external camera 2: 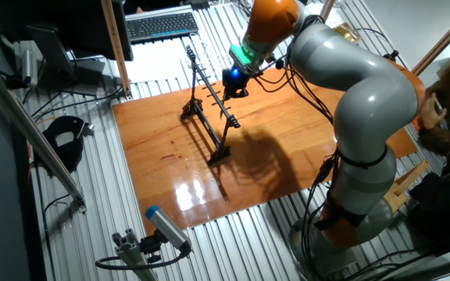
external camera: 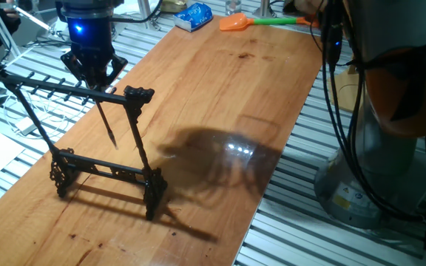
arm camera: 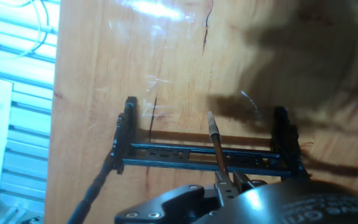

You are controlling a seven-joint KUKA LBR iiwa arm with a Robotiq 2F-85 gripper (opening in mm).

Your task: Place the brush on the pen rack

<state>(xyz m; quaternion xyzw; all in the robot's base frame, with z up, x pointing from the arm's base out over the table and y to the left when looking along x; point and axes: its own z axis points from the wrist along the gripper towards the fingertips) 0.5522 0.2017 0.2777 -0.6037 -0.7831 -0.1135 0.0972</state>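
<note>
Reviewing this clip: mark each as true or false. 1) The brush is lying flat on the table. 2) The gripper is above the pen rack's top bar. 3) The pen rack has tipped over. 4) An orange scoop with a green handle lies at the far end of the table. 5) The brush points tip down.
1) False. The brush hangs in the air below the gripper, clear of the wooden table.
2) True. The gripper sits just over the top bar of the pen rack.
3) False. The pen rack stands upright on its scrolled feet.
4) True. The orange scoop lies near the table's far edge.
5) True. Its dark tip points down toward the rack's base.
</note>
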